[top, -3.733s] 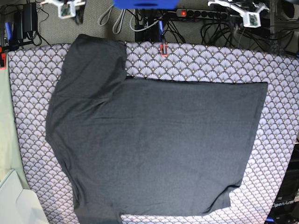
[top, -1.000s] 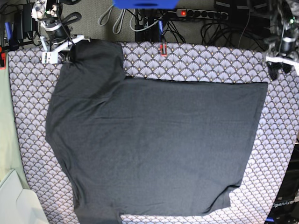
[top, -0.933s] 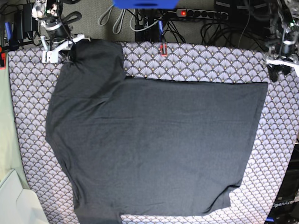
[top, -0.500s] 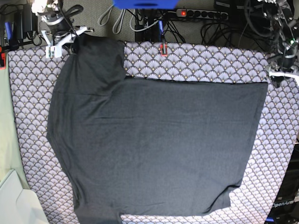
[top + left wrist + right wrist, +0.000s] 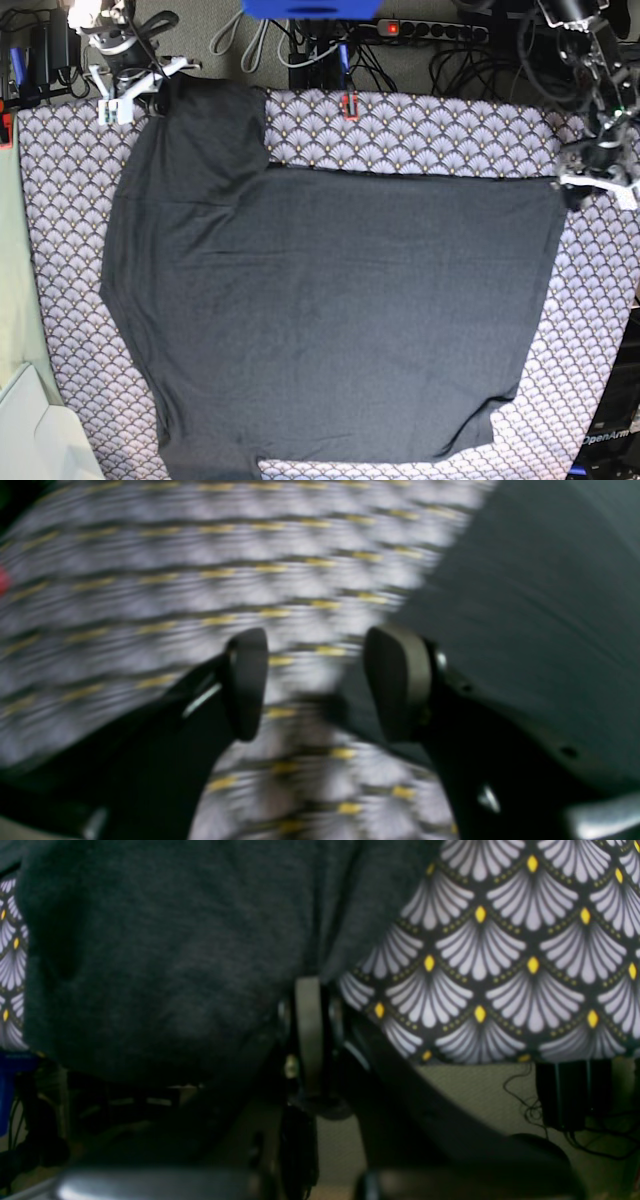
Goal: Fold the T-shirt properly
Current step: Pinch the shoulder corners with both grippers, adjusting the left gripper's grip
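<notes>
Across the scallop-patterned cloth (image 5: 420, 135) the T-shirt (image 5: 330, 310) lies spread flat, its two sleeves pointing to the far and near edges at the base view's left and its hem at that view's right. The right gripper (image 5: 310, 990) has its jaws closed tight on the far sleeve's edge, the dark fabric bunched against them. The left gripper (image 5: 320, 680) stands with its jaws apart at a middling gap over the hem corner, one pad above bare cloth and the other above the dark fabric; the wrist picture is blurred, so whether a pad touches is unclear. The likely trouble is on the left: closing from here could pinch the patterned cloth together with the shirt, or catch only a sliver of hem that slips free on lifting. An uneven lift between the two arms could also drag the shirt askew and wrinkle it. Readable writing is scarce: only "OpenArm" (image 5: 607, 438) at the base view's lower right corner.
</notes>
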